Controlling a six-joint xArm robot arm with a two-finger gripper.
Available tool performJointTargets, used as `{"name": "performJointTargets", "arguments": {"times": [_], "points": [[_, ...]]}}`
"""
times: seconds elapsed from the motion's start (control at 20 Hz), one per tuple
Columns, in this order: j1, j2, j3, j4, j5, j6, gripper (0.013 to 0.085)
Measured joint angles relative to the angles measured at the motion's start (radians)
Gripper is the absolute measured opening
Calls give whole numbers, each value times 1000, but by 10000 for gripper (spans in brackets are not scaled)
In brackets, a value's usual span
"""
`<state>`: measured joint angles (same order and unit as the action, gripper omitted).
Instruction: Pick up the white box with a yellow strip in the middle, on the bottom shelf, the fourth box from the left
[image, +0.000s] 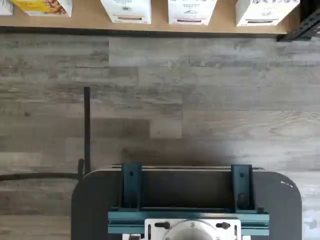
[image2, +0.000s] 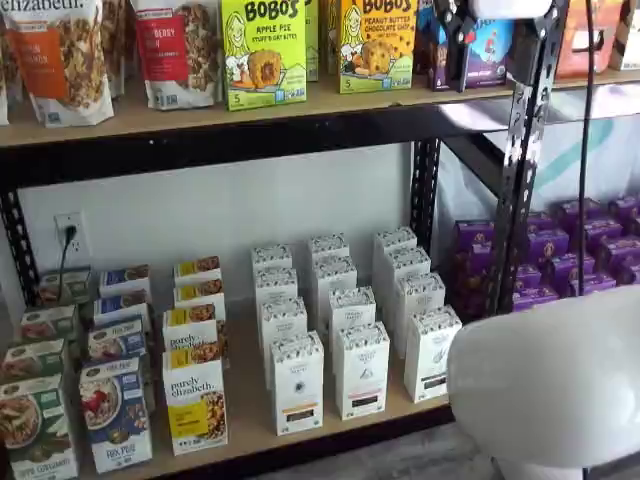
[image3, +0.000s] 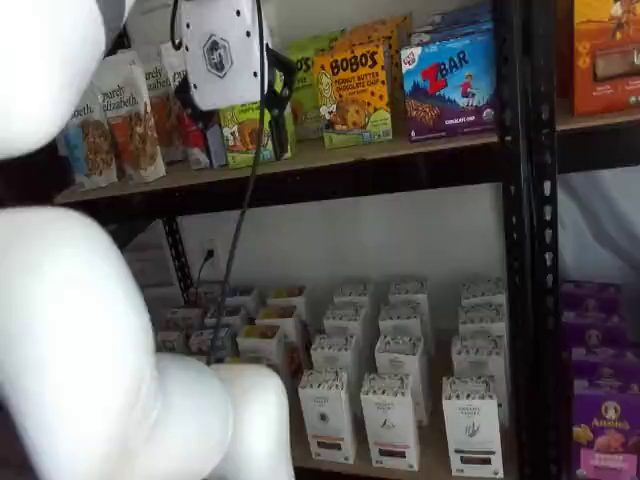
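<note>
The white box (image2: 297, 385) with a short yellowish-brown strip stands at the front of the bottom shelf (image2: 250, 440), right of a "purely elizabeth" box (image2: 195, 405). It also shows in a shelf view (image3: 325, 415) and in the wrist view (image: 126, 10). Two like cartons with black strips (image2: 362, 370) stand to its right. My gripper (image2: 455, 45) hangs high up by the upper shelf, far above the box. It shows in both shelf views (image3: 280, 85). Its black fingers stand wide apart and hold nothing.
More white cartons stand in rows behind. Cereal boxes (image2: 115, 415) fill the shelf's left. Purple boxes (image2: 560, 260) sit beyond a black upright (image2: 520, 160). The upper shelf holds Bobo's boxes (image2: 262, 50). My white arm (image3: 60, 350) blocks the foreground. A dark teal-bracketed mount (image: 187, 200) lies over the floor.
</note>
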<state>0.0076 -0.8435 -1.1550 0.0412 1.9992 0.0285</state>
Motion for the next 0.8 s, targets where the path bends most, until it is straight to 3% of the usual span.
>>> {"name": "performJointTargets", "arguments": {"times": [0.05, 0.1, 0.15, 0.3, 0.6, 0.7, 0.75, 0.8], "points": [[-12, -4, 4, 13, -6, -7, 850], [-71, -23, 22, 76, -33, -38, 850], [-88, -28, 27, 99, -41, -49, 850], [-91, -31, 31, 107, -47, -51, 850], [-47, -34, 61, 85, -79, -20, 850], [-14, -32, 79, 66, -97, 4, 850], [21, -29, 100, 43, -117, 30, 850], [26, -28, 105, 40, -122, 35, 850]]}}
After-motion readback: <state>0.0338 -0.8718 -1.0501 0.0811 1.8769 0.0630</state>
